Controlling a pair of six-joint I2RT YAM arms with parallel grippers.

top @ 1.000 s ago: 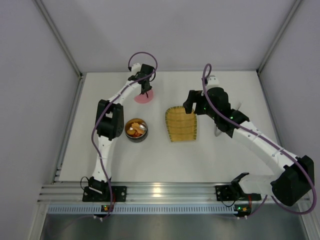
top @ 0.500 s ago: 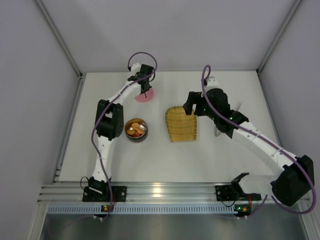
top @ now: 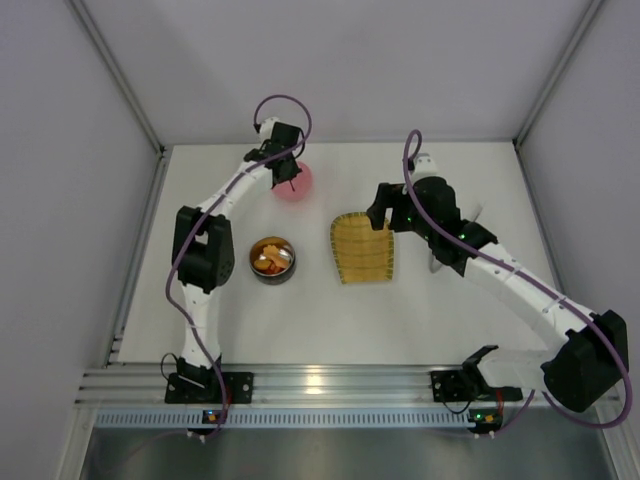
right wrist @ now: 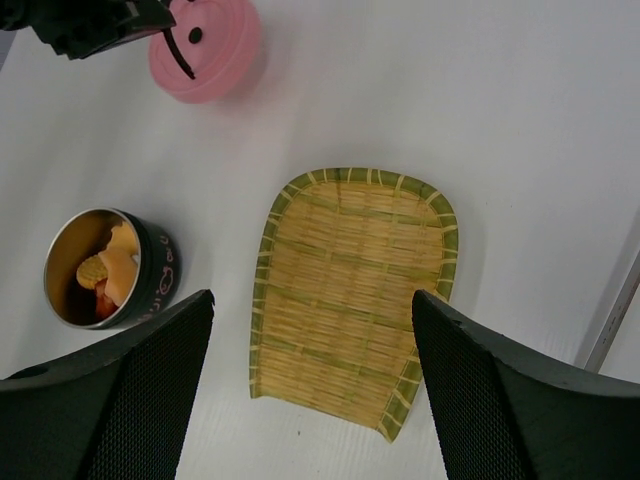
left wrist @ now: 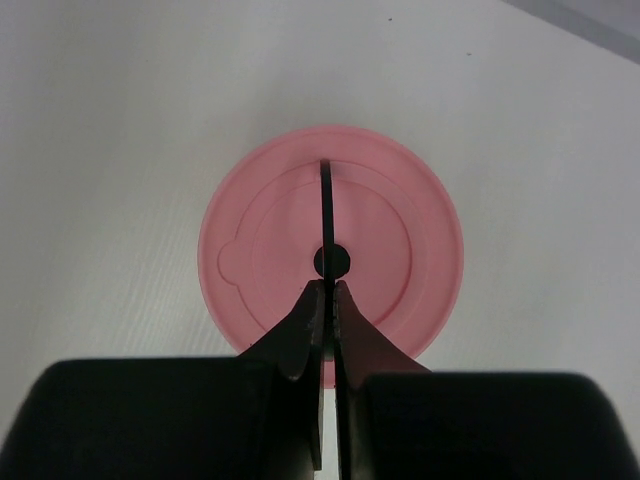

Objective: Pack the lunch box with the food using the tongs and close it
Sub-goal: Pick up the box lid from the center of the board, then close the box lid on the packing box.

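The lunch box (top: 272, 259) is a small steel bowl left of centre, open (right wrist: 105, 268), with orange, yellow and red food (top: 268, 257) (right wrist: 103, 272) inside. Its pink lid (top: 296, 183) (left wrist: 400, 230) (right wrist: 205, 45) hangs slightly above the table at the back. My left gripper (top: 290, 178) (left wrist: 331, 287) is shut on the lid's thin black handle (left wrist: 326, 205). Above the yellow woven tray (top: 363, 250) (right wrist: 350, 290) my right gripper (top: 381, 212) (right wrist: 310, 380) stands open, holding nothing. The tongs (top: 436, 266) show only as pale slivers poking out beside the right forearm.
The woven tray has nothing in it. White walls enclose the table on the left, back and right. The aluminium rail (top: 330, 385) with both arm bases runs along the near edge.
My left gripper has shut on the lid's handle and lifted the lid, carrying it a little back and to the right. The left elbow has swung left. The right arm has not moved.
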